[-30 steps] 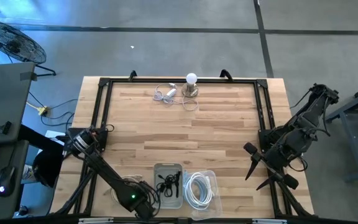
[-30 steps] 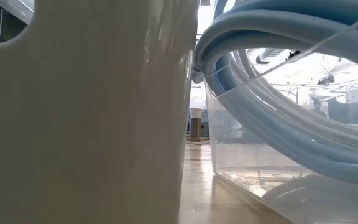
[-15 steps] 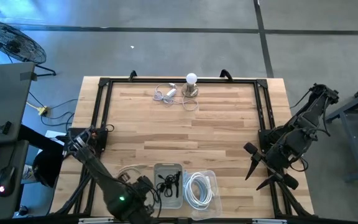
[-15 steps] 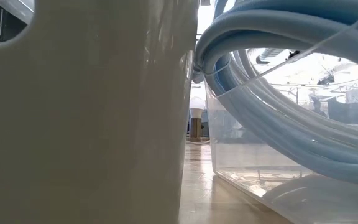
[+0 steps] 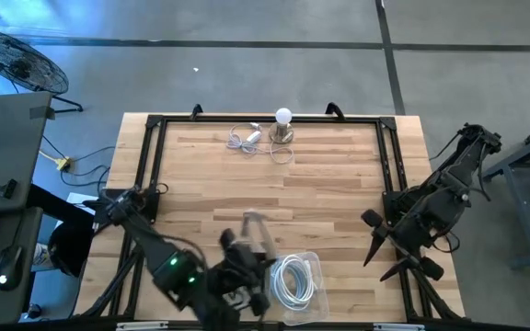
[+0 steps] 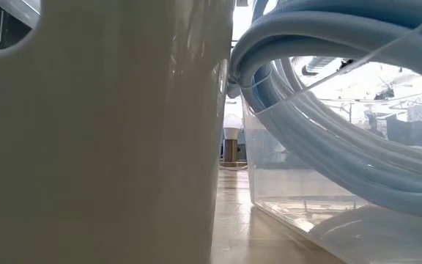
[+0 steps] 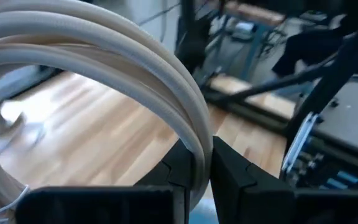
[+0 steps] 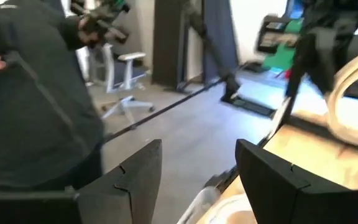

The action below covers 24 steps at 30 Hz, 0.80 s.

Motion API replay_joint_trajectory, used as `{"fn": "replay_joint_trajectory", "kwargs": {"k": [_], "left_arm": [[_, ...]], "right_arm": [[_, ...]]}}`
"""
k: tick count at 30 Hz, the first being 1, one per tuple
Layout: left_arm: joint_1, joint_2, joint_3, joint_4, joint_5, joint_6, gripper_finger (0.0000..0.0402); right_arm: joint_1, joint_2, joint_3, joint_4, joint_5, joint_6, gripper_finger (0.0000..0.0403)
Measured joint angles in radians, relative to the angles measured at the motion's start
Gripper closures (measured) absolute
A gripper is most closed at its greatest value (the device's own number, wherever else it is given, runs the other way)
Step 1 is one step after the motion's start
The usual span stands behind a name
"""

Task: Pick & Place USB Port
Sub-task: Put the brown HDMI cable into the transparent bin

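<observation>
Now left tool (image 7: 196, 163) pinched tight on white cable coil (image 7: 104, 68); right tool (image 8: 197, 180) part open, empty.

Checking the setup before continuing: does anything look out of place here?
Yes: the left gripper pinches a separate white coiled cable between its fingers, which seems odd for a USB port task.

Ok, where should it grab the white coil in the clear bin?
Take the coil by its bundled strands at the ring's edge, coming from above. It lies flat in the clear bin as an open ring, so one finger fits inside, one outside. The left gripper clamps another coil; the right gripper waits open at the table's right edge.
</observation>
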Motion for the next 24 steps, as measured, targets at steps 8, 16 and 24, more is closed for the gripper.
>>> {"fn": "replay_joint_trajectory", "kwargs": {"k": [8, 16, 24], "left_arm": [[0.153, 0.008, 0.0, 0.537, 0.148, 0.625, 0.037], [0.245, 0.049, -0.006, 0.603, 0.364, 0.705, 0.037], [0.287, 0.082, -0.007, 0.6, 0.431, 0.759, 0.037]], "right_arm": [[0.0, 0.0, 0.0, 0.108, 0.119, -0.138, 0.0206], [-0.021, -0.002, 0.017, 0.138, 0.182, -0.15, 0.0206], [-0.111, -0.003, 0.039, 0.142, 0.399, 0.079, 0.0206]]}}
